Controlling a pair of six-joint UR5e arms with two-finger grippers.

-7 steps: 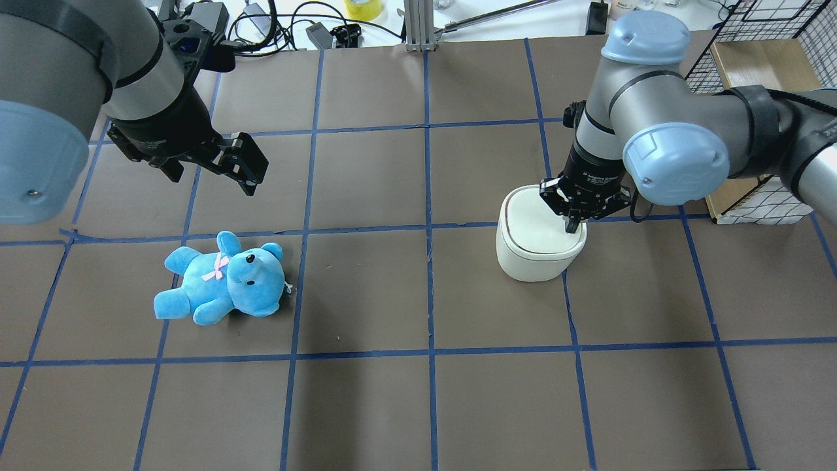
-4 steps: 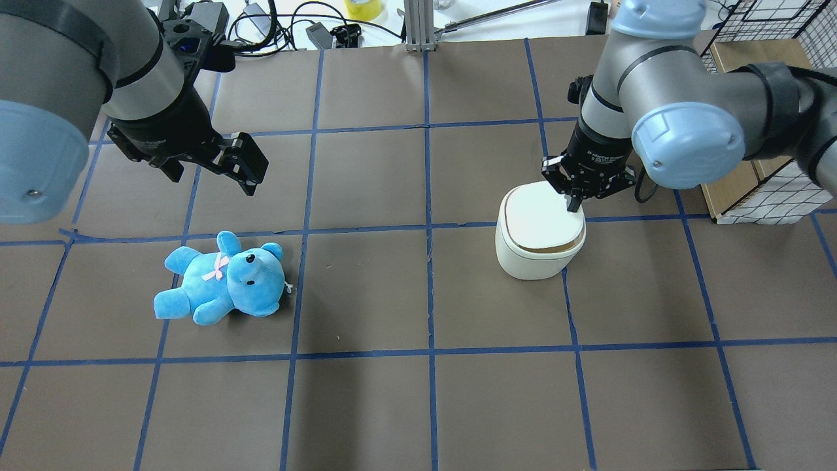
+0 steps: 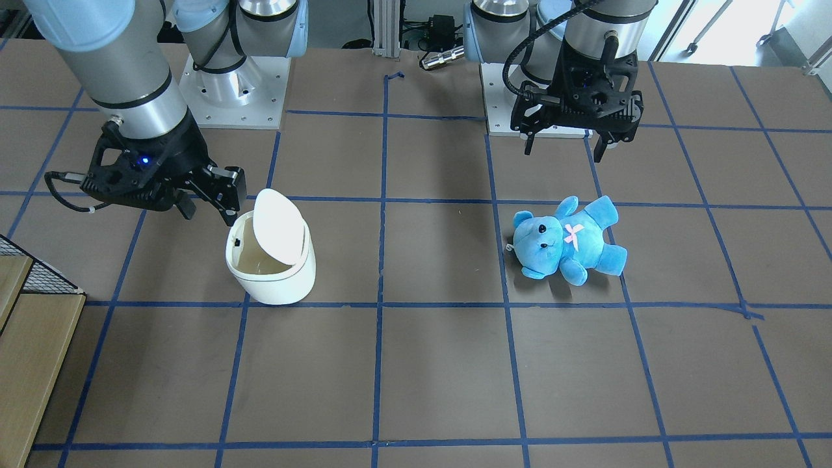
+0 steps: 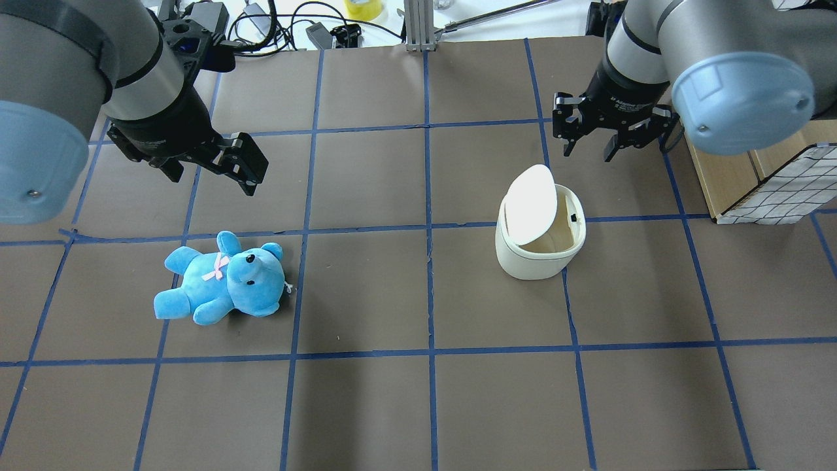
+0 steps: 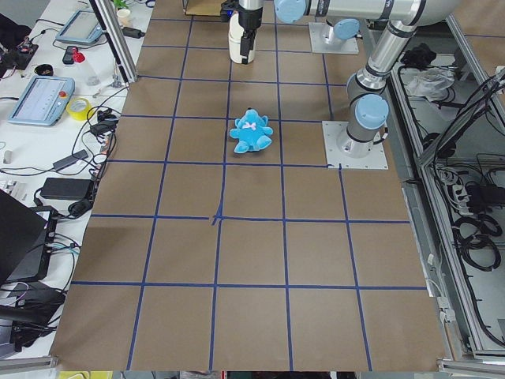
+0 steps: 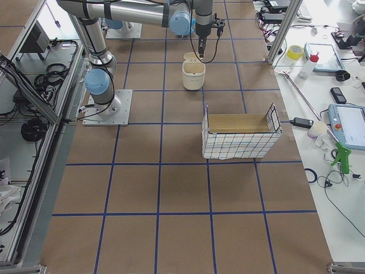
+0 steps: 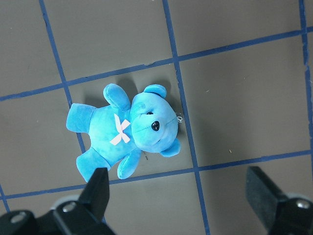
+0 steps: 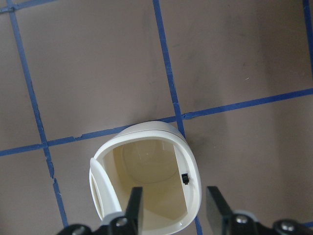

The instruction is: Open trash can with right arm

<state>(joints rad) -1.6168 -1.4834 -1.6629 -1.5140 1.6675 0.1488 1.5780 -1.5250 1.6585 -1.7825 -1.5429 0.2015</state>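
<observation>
The white trash can (image 4: 529,265) stands right of the table's centre with its lid (image 4: 531,203) tipped up on edge over the left side, so the pale inside shows. It also shows in the front view (image 3: 279,286) and, from above, in the right wrist view (image 8: 191,161). My right gripper (image 4: 588,154) hangs open and empty beyond the can, apart from it; in the front view (image 3: 211,209) it is beside the raised lid (image 3: 279,224). My left gripper (image 4: 252,169) is open and empty above the blue bear (image 4: 222,280).
A wire-sided wooden box (image 4: 752,183) stands at the right edge, close to my right arm. The blue bear (image 7: 127,129) lies on its back under the left wrist camera. Cables and tools lie along the far table edge (image 4: 314,29).
The right gripper's fingers rested shut on the flat lid. It has since lifted off, moved to the far side and opened, and the lid has swung up. The left arm has not moved.
</observation>
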